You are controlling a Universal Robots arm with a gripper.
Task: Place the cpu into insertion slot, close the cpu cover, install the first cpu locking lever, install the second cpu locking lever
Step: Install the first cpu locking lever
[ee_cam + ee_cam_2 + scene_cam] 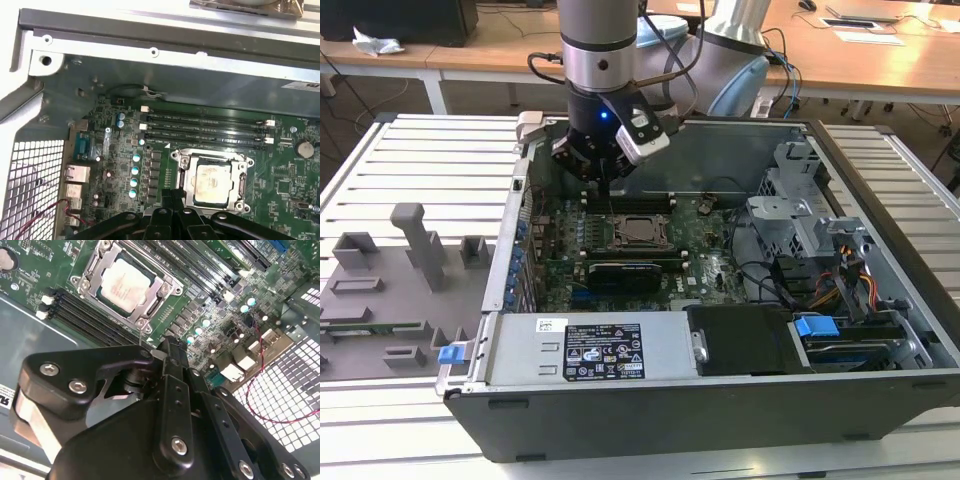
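At the exterior view's left a grey moulded tray (pixel 380 300) lay on the slatted table (pixel 440 150), just beside the open computer case (pixel 720 420); the arm came down from above into the case's left half, and the gripper (pixel 607 178) hung low over the green circuit board (pixel 705 265), toward the back wall; in both wrist views its fingers (pixel 169 365) were pressed together, with nothing seen between them; the gripper's tip (pixel 167 347) sat near one corner of the insertion slot (pixel 642 230), and whether it touched anything there could not be told.

Just to the right of the gripper in the exterior view, the slot sat in the middle of the board; the cpu (pixel 125 282) lay seated flat inside it, pale face up; the cpu cover (pixel 160 295) lay down flat over the slot, its silvery frame around the chip and the chip showing through its window; the first wrist view showed the same, the cpu (pixel 212 180) ringed by the cover's frame (pixel 186 175), with the long memory slots (pixel 205 131) beside it; whether the locking levers were latched could not be made out.

Nearer the front, a long black card (pixel 630 270) stood beside the slot; a labelled metal box (pixel 590 350) ran along the front wall; further right stood a metal drive cage (pixel 800 215) and a blue tab (pixel 817 327).
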